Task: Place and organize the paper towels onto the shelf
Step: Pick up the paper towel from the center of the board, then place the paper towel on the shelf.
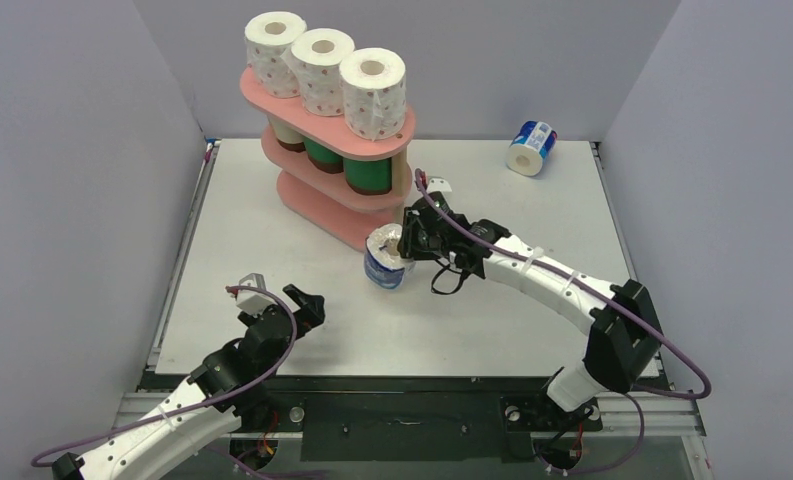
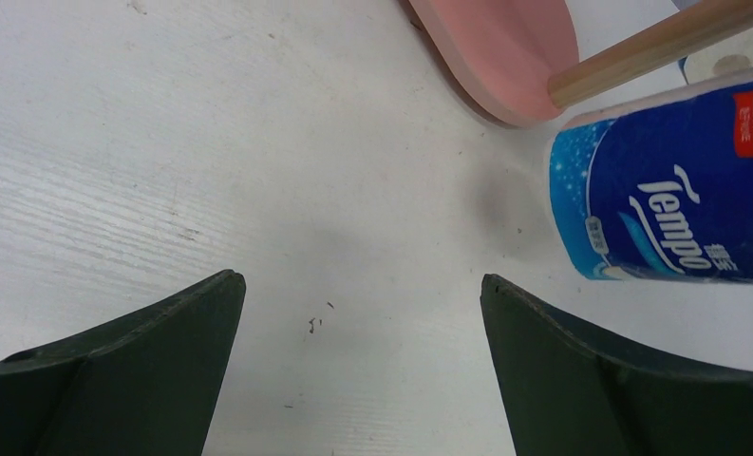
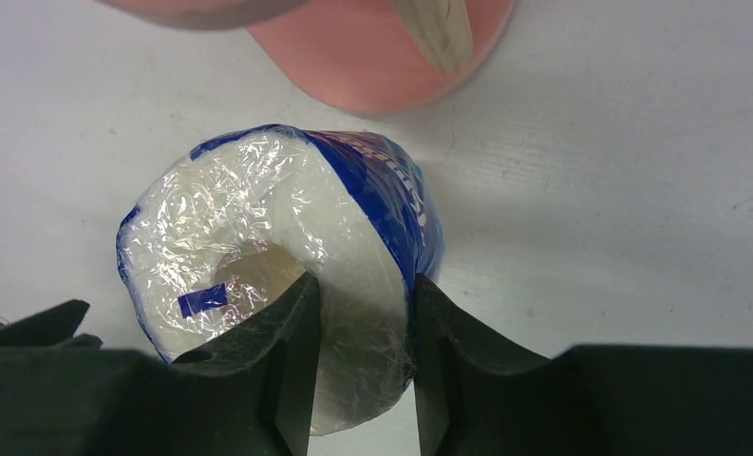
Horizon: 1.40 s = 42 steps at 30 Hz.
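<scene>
The salmon-pink shelf stands at the back centre. Three white red-dotted paper towels sit on its top board. A cream roll and two green-wrapped rolls fill the middle tier. A blue-white wrapped roll is held tilted above the table by the bottom board's near end. My right gripper is shut on that roll, one finger in the core and one outside the wall. My left gripper hangs open over bare table, with the same roll off to its right.
A second blue-white roll lies on its side at the back right of the table. The shelf's bottom board and a wooden post are just beyond the held roll. Grey walls enclose the table on three sides.
</scene>
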Available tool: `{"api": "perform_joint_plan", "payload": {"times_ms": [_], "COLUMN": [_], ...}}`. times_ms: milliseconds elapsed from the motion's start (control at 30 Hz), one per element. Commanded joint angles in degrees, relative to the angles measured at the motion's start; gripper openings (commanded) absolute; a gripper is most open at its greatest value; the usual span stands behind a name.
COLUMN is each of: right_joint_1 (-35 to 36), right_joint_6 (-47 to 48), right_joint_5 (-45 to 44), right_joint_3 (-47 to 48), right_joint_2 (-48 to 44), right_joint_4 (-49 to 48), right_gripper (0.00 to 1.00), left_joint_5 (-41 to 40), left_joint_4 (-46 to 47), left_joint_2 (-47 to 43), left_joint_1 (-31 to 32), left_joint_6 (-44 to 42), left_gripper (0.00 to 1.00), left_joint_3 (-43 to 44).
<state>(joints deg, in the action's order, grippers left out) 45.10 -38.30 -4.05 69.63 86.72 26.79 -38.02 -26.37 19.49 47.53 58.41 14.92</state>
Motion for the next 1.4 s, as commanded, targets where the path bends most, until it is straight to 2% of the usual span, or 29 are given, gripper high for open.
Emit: {"api": "perform_joint_plan", "payload": {"times_ms": [0, 200, 300, 367, 533, 733, 1000, 1367], "right_joint_1": [-1.74, -2.68, -2.86, -2.84, -2.85, -3.22, -3.43, -3.50], "right_joint_6": [-2.50, -3.99, -4.58, -4.92, -6.08, -8.62, -10.49, -11.49], "right_joint_5": [-0.65, -1.09, -1.46, -1.46, -1.76, -3.32, -4.28, -4.47], "right_joint_3": [5.81, 10.01, 10.79, 11.32, 11.93, 12.01, 12.20, 14.26], "right_joint_2": [4.31, 9.48, 10.89, 11.56, 12.24, 12.95, 14.52, 16.74], "right_joint_4": [-2.65, -3.15, -4.26, -4.68, -5.81, -7.27, -10.59, -10.91], "right_gripper": [0.26, 0.25, 0.25, 0.25, 0.24, 0.24, 0.24, 0.25], "left_joint_5": [-2.81, -2.84, -2.39, -2.52, -2.82, -2.00, 1.05, 2.75], "left_joint_4": [2.56, 10.22, 15.96, 19.29, 28.38, 33.18, 44.85, 58.76], "left_joint_2": [-0.40, 3.21, 6.08, 6.78, 5.88, 7.94, 18.86, 37.92], "left_joint_1": [-0.15, -0.14, -0.15, -0.15, -0.23, -0.20, -0.31, -0.37], "left_joint_6": [-1.00, -5.95, -7.78, -8.16, -9.91, -11.21, -9.09, -11.69], "left_gripper": [0.95, 0.96, 1.00, 0.97, 0.96, 0.96, 0.96, 0.96], "left_joint_3": [0.77, 0.54, 0.25, -0.64, -4.49, -6.47, -8.72, -3.31]}}
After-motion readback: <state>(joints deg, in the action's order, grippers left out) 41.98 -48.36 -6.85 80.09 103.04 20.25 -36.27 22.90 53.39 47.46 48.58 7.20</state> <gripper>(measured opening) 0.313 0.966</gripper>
